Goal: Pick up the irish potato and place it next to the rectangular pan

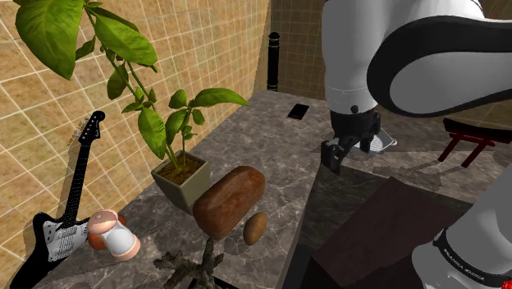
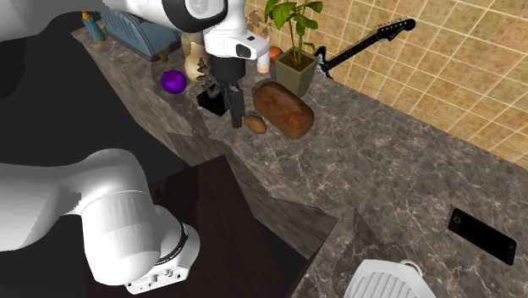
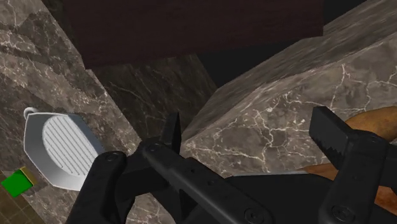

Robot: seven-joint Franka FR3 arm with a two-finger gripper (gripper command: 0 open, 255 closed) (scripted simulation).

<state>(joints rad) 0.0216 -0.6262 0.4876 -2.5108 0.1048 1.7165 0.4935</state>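
Our gripper [image 3: 248,124] hangs in the air with its two black fingers [image 3: 337,137] well apart and nothing between them. In the wrist view, a grey marble counter [image 3: 267,127] lies under it, and a brown shape shows behind one finger; we cannot tell what it is. To the other side lies the pan [image 3: 60,149], white and ribbed, with a small green block [image 3: 16,184] near it.

In the shoulder view the gripper [image 1: 335,158] hangs in front of the pan [image 1: 386,141], and a black phone [image 1: 299,111] lies flat on the counter [image 1: 262,139] nearby. The potato [image 1: 255,229] sits well apart from the pan, near the counter's edge. A brown bread loaf [image 1: 230,201] lies just beside it, with a potted plant [image 1: 180,182] right behind the loaf and a bare twisted branch [image 1: 193,267] close by. A pink and white figure [image 1: 111,234] and a black electric guitar [image 1: 61,213] stand towards the tiled wall.

The potato is small, oval and smooth, tan-brown, lighter than the loaf. In the second exterior view the potato [image 2: 255,124] lies against the loaf's [image 2: 283,108] side, with the gripper [image 2: 236,118] drawn just beside it. A purple ball [image 2: 173,81] rests further along the counter.
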